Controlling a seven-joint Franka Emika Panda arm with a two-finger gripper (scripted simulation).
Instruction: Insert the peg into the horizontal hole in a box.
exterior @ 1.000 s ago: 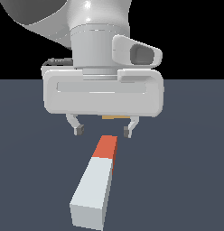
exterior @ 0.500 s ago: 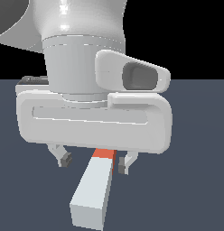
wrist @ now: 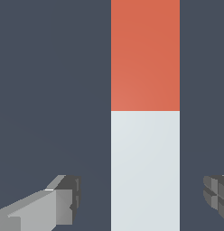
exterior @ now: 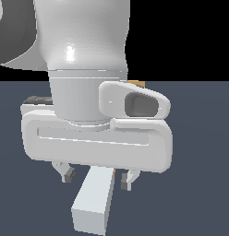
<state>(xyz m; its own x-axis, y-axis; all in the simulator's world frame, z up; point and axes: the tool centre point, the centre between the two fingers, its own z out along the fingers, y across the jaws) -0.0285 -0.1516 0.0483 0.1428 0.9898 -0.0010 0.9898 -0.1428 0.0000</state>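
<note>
The peg [exterior: 94, 198] lies flat on the dark floor, its grey-white part pointing toward the camera; in the wrist view [wrist: 145, 171] its orange-red end [wrist: 145, 54] joins the white part. My gripper [exterior: 97, 177] is open and hangs low over the peg, one finger [exterior: 68, 174] on each side of it, not touching. In the wrist view the gripper [wrist: 143, 203] straddles the white part just behind the orange-red end. The box [exterior: 137, 84] shows only as a small tan sliver behind the hand. The hole is hidden.
The arm's white hand [exterior: 95, 143] fills most of the exterior view and hides the floor behind it. The dark grey-blue floor [exterior: 199, 184] extends around the peg.
The hand has come down and toward the camera along the peg. The fingers now straddle the white part; the orange-red end is hidden behind the hand in the exterior view.
</note>
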